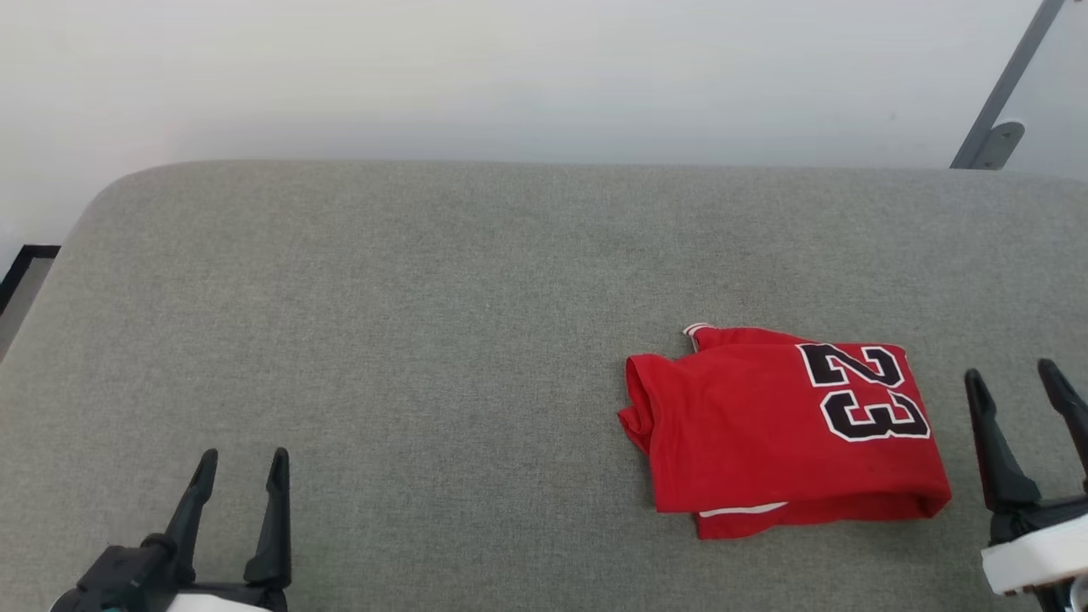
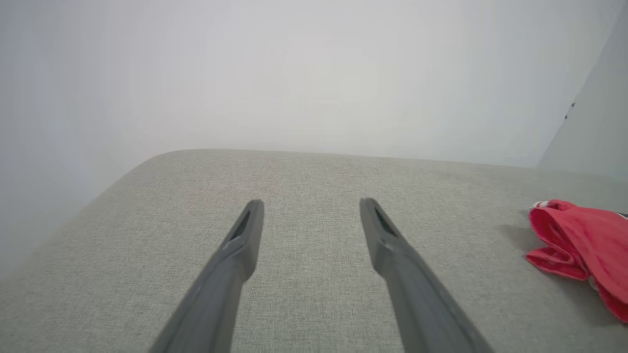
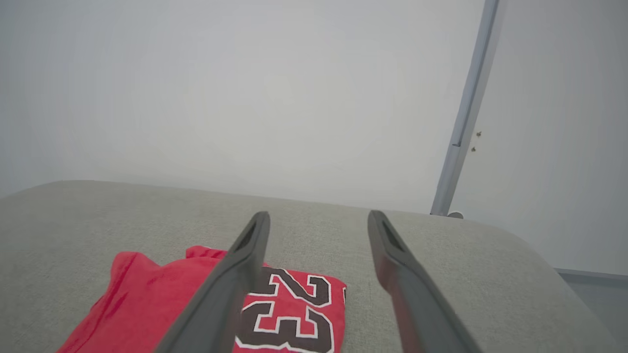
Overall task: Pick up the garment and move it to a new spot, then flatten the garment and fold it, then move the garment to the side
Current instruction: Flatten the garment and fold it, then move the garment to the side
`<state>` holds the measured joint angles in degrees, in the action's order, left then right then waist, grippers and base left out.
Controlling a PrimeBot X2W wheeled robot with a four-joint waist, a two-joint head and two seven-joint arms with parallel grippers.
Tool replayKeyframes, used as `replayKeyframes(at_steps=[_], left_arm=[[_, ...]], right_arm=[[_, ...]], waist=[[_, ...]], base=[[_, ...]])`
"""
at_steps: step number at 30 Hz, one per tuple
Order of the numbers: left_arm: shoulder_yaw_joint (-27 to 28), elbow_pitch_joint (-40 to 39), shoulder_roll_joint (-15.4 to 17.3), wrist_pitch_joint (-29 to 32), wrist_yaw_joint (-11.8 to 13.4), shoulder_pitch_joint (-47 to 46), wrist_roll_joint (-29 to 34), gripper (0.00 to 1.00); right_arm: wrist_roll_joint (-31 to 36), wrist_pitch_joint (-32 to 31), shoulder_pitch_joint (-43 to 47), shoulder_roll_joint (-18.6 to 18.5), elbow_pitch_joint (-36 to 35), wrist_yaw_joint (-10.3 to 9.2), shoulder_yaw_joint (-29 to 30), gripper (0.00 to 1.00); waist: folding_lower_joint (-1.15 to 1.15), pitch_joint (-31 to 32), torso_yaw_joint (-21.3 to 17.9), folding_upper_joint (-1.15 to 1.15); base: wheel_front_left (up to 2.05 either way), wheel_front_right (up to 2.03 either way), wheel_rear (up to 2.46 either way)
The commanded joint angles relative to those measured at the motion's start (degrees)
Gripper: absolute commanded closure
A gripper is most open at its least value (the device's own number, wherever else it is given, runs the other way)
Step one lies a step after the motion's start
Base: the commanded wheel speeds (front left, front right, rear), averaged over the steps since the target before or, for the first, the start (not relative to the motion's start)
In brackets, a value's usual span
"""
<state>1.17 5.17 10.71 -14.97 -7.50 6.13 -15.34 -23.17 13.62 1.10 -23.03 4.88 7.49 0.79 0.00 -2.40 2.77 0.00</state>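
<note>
The garment is a red shirt with a black, white-outlined "23", lying folded into a compact rectangle on the grey cushion, right of centre. Its left fold shows at the right edge of the left wrist view, and in the right wrist view the garment sits low and left, partly behind a finger. My right gripper stands open just right of the garment, apart from it, holding nothing. My left gripper is open over bare cushion at the lower left, far from the garment.
A white wall runs behind the cushion. A grey metal post with a foot stands at the back right. The cushion's rounded left corner drops to a dark-edged floor strip.
</note>
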Motion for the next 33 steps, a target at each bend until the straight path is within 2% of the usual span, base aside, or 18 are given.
replayKeyframes(at_steps=[1,7,13,21,23,28,33], left_arm=[[0.26,-0.73,-0.23,-0.28,0.06,0.76,0.73,0.0],[0.12,-1.45,-0.55,-0.28,0.06,0.86,0.89,0.0],[-0.33,-1.29,-0.39,-0.28,0.06,-0.28,0.93,0.0],[-1.18,-0.64,-0.64,-0.28,0.06,-2.87,0.21,0.0],[-1.56,-0.43,-0.44,-0.28,0.06,-4.02,-0.01,0.0],[-2.79,-0.09,-0.07,-0.28,0.06,-6.79,-0.57,0.0],[-4.57,-0.03,0.46,-0.28,0.06,-10.6,-0.63,0.0]], right_arm=[[0.31,-0.56,0.97,0.58,-1.36,-0.01,0.67,0.0],[1.12,-2.72,2.27,2.22,-5.0,0.0,2.28,0.0],[1.23,-3.97,1.81,2.49,-5.8,0.0,1.95,0.0],[1.2,-9.64,-1.78,0.01,-6.34,0.0,1.93,0.0],[0.59,-14.48,-2.69,-1.66,-6.16,0.0,0.69,0.0],[-1.75,-28.83,-6.65,-9.53,-7.12,0.0,-3.7,0.0],[-7.18,-42.04,-11.24,-14.25,-7.76,-0.01,-3.75,0.0]], waist=[[0.0,-0.33,0.02,0.0],[0.0,-1.38,0.16,0.0],[0.0,-2.15,0.41,0.0],[0.0,-5.35,0.89,0.0],[0.0,-6.53,0.85,0.0],[0.0,-9.69,0.49,0.0],[0.0,-13.41,0.84,0.0]], base=[[0.0,0.0,0.0],[0.0,0.0,0.0],[0.0,0.0,0.0],[0.0,0.0,0.0],[0.0,0.0,0.0],[0.0,0.0,0.0],[0.0,0.0,0.0]])
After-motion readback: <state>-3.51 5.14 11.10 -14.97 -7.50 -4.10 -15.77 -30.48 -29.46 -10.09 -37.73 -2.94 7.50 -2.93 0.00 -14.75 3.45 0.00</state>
